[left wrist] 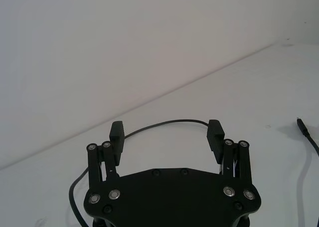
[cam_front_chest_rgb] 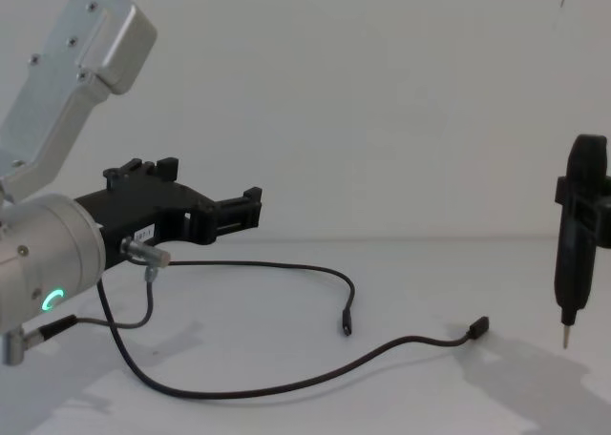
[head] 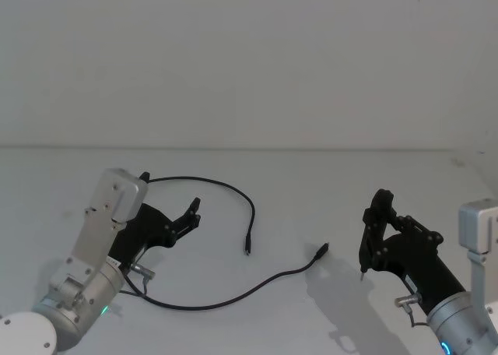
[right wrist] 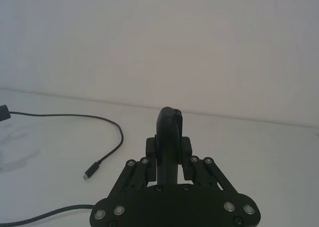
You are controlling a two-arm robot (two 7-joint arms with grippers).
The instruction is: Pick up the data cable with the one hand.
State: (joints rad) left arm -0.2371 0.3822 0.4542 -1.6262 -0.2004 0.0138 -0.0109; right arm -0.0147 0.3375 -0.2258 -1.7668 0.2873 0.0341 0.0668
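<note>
Black data cable (head: pixel 252 215): one, limp on the white desk (head: pixel 350 168), near run sagging toward the front edge, both plugs mid-desk
Handling: likely light, floppy and slick; better pinched on a bare run than at a plug
Left gripper (head: pixel 170 193): one, jaws spread, empty, above the cable's left loop
Right gripper (head: pixel 380 207): one, clamped on a slim black tool (cam_front_chest_rgb: pixel 571 263), right side, well apart
Far arc: bends toward the back edge

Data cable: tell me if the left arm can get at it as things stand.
Probably yes. The left tool hovers open just above the data cable, whose loop runs right beneath it, and nothing lies between them.
</note>
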